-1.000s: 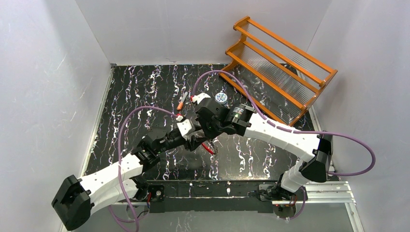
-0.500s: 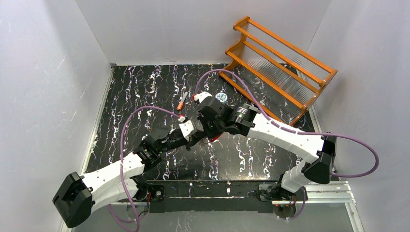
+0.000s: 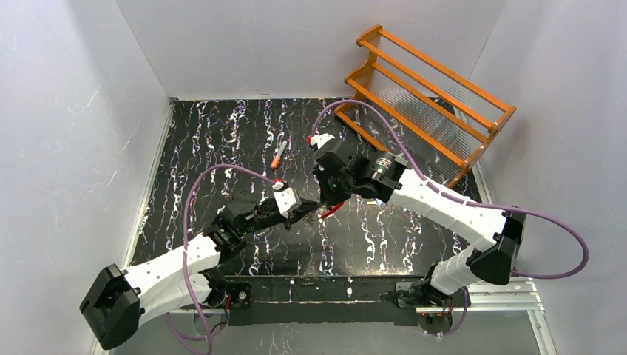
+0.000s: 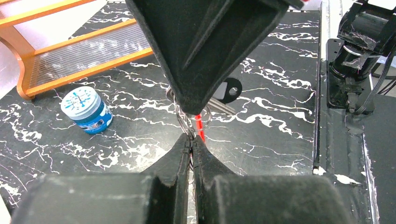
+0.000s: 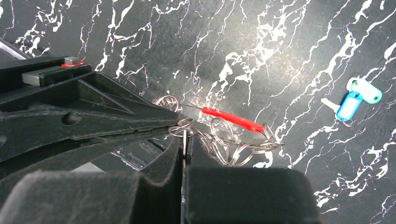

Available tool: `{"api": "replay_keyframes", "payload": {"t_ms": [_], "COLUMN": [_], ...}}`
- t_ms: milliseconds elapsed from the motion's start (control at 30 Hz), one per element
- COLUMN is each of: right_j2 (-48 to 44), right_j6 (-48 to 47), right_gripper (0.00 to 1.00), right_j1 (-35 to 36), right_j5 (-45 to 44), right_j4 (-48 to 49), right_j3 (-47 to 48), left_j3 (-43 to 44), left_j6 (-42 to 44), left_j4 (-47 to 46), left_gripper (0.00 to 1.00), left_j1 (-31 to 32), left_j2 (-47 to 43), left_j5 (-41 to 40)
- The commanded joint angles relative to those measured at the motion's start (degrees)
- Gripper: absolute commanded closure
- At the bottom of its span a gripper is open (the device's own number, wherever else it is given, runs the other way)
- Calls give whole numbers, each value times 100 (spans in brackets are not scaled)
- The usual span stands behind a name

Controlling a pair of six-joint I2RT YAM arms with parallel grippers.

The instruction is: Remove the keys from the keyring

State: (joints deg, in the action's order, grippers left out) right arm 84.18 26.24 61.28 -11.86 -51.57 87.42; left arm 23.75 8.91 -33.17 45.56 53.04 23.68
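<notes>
The keyring (image 5: 233,144) is a tangle of silvery wire coils with a short red section (image 5: 231,119), held up between both grippers above the black marbled table (image 3: 222,140). My left gripper (image 4: 191,140) is shut on its wire strands, just below the red section (image 4: 200,126). My right gripper (image 5: 185,140) is shut on one small coil, tip to tip with the left gripper (image 3: 314,205). A dark round-headed key (image 4: 231,89) with silvery blades shows just behind the right gripper (image 3: 325,198). Only the red section (image 3: 331,209) shows from above.
A blue round tin (image 4: 86,109) stands on the table near the orange rack (image 3: 429,96) at the back right. A blue-tagged key (image 5: 348,105) and a green tag (image 5: 365,90) lie apart on the table. A small orange-handled piece (image 3: 277,155) lies mid-table.
The left gripper has closed on the keyring. The right gripper has shifted slightly right and toward the back, and the right arm now covers the blue tin from above.
</notes>
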Motion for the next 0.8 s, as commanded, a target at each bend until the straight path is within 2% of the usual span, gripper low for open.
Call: {"api": "replay_keyframes", "payload": {"t_ms": [0,267,433,500,600,767], "right_j2": [-236,-28,63,84,113,172], "right_j6": [26,9,-190,-207,-179,-66], "right_gripper": [99,99,99,99,99,99], "right_j1": [-228,-480,-483,-477,-480,-485], "right_j5": [58,496,1083,1150,1327,1349], "right_j4": [-131,-419,-346,-304,-293,-292], "right_j3": [40,108,163,153,197,273], "left_j3": [77,60,53,60,73,116], "left_j6": [243,255,158,108,47,-71], "left_j4": [372,344,319,319,328,353], "left_gripper": [100,100,100,90,71,53], "left_j1": [25,67,69,73,75,91], "left_j2": [-95,-170,-153,-147,-153,-131], "left_j5": [85,155,61,15,4,99]}}
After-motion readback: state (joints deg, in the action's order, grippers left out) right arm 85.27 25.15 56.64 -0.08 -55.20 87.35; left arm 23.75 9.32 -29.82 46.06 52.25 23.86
